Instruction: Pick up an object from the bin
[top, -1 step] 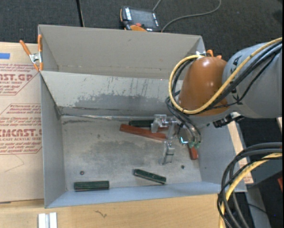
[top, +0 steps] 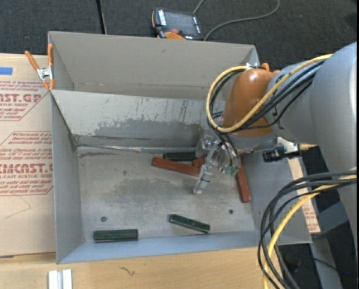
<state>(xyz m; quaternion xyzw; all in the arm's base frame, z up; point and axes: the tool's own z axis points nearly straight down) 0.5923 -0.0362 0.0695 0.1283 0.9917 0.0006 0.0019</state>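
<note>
My gripper (top: 203, 178) hangs low over the bin floor, right of the middle, under the arm's orange cover. Its tip is at the right end of a red-brown flat bar (top: 174, 165) that lies slanted on the floor; whether it touches the bar I cannot tell. A short dark green bar (top: 179, 156) lies against the upper edge of the red-brown one. Just right of the gripper a second red-brown bar (top: 243, 185) lies almost upright along the bin's right side.
Two more dark green bars lie near the front wall: one (top: 189, 223) front centre, one (top: 115, 235) in the front left corner. The arm and its yellow cables cover the bin's back right corner.
</note>
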